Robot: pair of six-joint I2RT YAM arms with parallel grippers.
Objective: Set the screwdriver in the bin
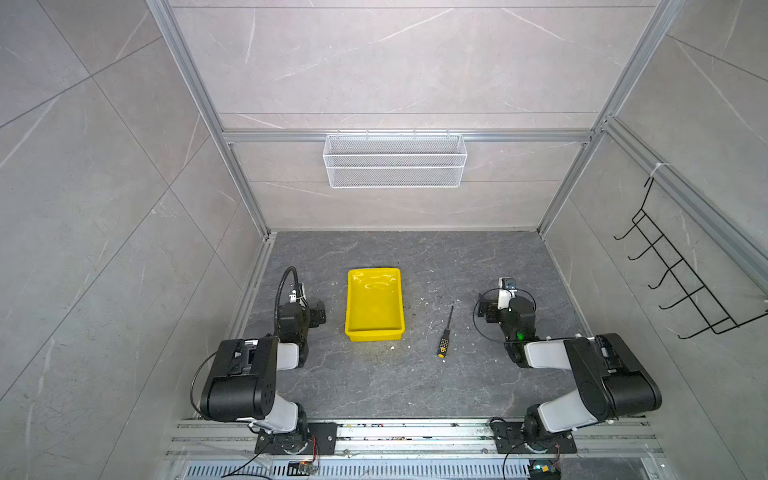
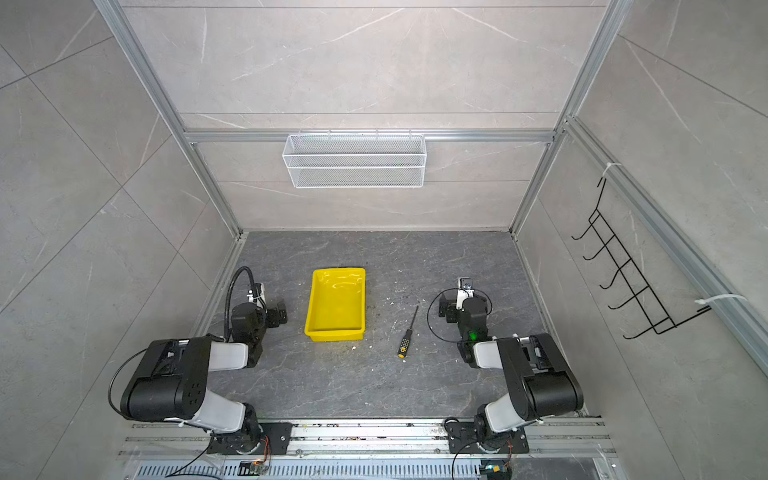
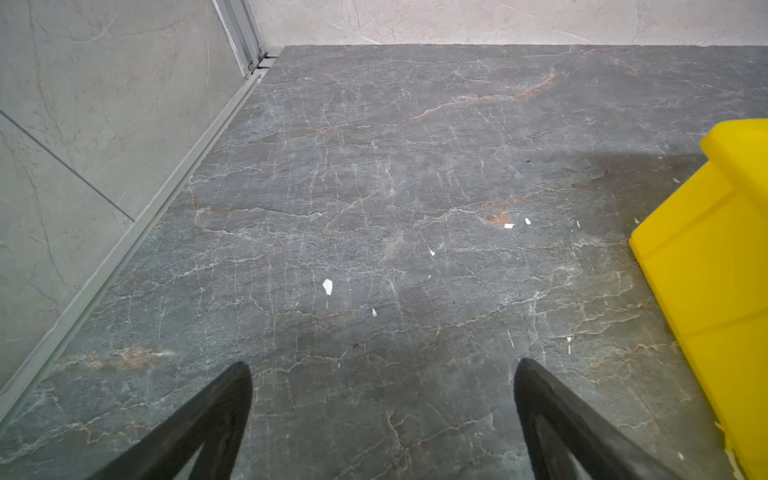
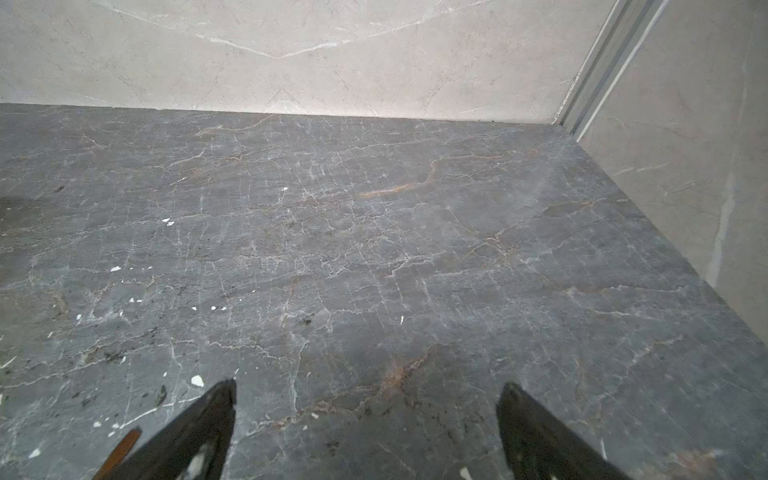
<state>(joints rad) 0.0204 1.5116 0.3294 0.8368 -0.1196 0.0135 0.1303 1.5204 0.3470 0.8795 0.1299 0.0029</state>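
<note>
The screwdriver (image 1: 444, 332) (image 2: 407, 335) lies flat on the dark stone floor, its thin shaft pointing away and its black-and-yellow handle nearest the front. To its left stands the yellow bin (image 1: 374, 307) (image 2: 336, 305), empty; one of its outer walls (image 3: 715, 270) shows in the left wrist view. My left gripper (image 1: 319, 312) (image 3: 383, 365) hovers low just left of the bin, open and holding nothing. My right gripper (image 1: 483, 309) (image 4: 369, 385) hangs just right of the screwdriver's shaft tip, open and empty. Neither wrist view clearly shows the screwdriver.
A white wire-mesh basket (image 1: 395, 160) hangs on the back wall. A black wire hook rack (image 1: 681, 270) is fixed to the right wall. Aluminium rails (image 1: 415, 432) carry both arm bases along the front. Small white crumbs (image 3: 327, 286) dot the floor.
</note>
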